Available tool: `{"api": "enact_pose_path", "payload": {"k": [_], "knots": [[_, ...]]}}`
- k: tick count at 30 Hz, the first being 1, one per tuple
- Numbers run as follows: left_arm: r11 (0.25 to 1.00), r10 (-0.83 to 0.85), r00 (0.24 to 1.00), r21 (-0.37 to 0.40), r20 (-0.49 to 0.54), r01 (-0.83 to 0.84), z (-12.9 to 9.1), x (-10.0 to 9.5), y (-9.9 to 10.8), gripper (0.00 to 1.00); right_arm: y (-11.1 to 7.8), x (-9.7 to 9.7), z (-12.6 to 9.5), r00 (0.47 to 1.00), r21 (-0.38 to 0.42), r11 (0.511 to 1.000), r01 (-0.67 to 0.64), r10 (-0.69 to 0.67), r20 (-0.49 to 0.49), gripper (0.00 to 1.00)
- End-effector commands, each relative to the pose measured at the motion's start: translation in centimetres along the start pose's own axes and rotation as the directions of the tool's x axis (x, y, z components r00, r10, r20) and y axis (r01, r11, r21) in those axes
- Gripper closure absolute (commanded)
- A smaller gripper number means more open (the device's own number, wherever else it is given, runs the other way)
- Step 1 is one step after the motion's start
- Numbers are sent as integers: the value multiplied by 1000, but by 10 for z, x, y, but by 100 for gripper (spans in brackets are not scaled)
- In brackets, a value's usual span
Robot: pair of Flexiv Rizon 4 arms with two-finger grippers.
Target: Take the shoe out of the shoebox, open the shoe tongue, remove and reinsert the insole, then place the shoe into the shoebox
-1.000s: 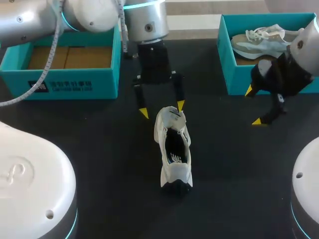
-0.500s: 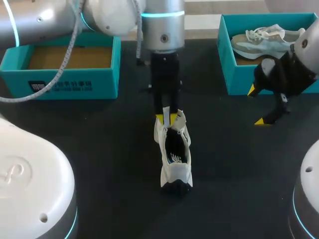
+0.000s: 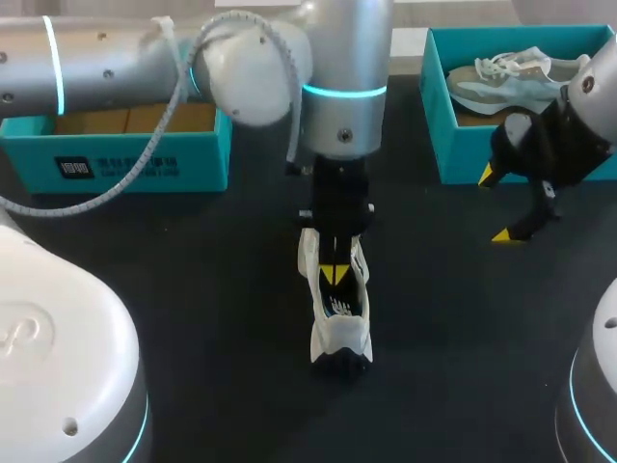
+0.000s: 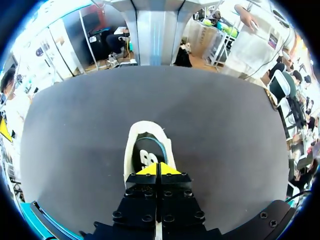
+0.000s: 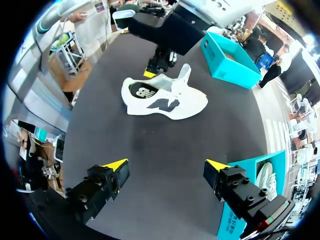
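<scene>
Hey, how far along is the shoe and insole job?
Done: the shoe sits out on the table. In hand: the left end effector, fingers closed, is above the shoe's opening. Left: insole out and back in, then boxing the shoe. The right end effector hovers open.

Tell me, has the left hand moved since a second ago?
Yes. The left hand has shut and come from the far end of the shoe to over its opening.
</scene>
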State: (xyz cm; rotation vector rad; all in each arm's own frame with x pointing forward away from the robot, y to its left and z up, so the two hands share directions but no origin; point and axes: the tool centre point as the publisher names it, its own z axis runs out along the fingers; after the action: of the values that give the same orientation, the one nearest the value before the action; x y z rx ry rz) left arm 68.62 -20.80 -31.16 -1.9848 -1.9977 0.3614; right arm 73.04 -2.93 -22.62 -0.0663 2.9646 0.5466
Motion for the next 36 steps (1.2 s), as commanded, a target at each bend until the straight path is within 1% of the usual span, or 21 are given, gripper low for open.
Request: {"api": "enact_pose_path", "payload": {"k": [1, 3, 6, 8, 12, 16, 18, 21, 26, 31, 36], "knots": [[999, -3, 1000, -47, 1, 4, 16, 0, 2, 100, 0, 1, 0, 1000, 1, 1000, -1, 1, 2, 0], [999, 2, 1000, -42, 11, -2, 20, -1, 4, 100, 0, 1, 0, 1000, 1, 1000, -1, 1, 2, 0], [997, 3, 1000, -76, -2, -3, 28, -3, 9, 100, 0, 1, 0, 1000, 1, 1000, -1, 1, 2, 0], [996, 19, 1000, -87, 1, -18, 33, -6, 11, 100, 0, 1, 0, 1000, 1, 1000, -1, 1, 2, 0], [993, 29, 999, -116, -28, -32, 44, -9, 15, 100, 0, 1, 0, 1000, 1, 1000, -1, 1, 2, 0], [993, 29, 999, -116, -36, -33, 50, -7, 15, 100, 0, 1, 0, 1000, 1, 1000, -1, 1, 2, 0], [991, 27, 999, -131, -37, -31, 54, -6, 16, 100, 0, 1, 0, 1000, 1, 1000, -1, 1, 2, 0], [980, 19, 1000, -197, -18, -22, 62, -6, 18, 100, 0, 1, 0, 1000, 1, 1000, -1, 1, 2, 0], [969, 16, 1000, -246, 9, -14, 71, -11, 20, 100, 0, 1, 0, 1000, 1, 1000, -1, 1, 2, 0], [963, -5, 1000, -268, 13, 9, 74, -14, 21, 100, 0, 1, 0, 1000, 1, 1000, -1, 1, 2, 0], [965, -2, 1000, -263, 4, 3, 56, -8, 17, 100, 0, 1, 0, 1000, 1, 1000, -1, 1, 2, 0]]}}
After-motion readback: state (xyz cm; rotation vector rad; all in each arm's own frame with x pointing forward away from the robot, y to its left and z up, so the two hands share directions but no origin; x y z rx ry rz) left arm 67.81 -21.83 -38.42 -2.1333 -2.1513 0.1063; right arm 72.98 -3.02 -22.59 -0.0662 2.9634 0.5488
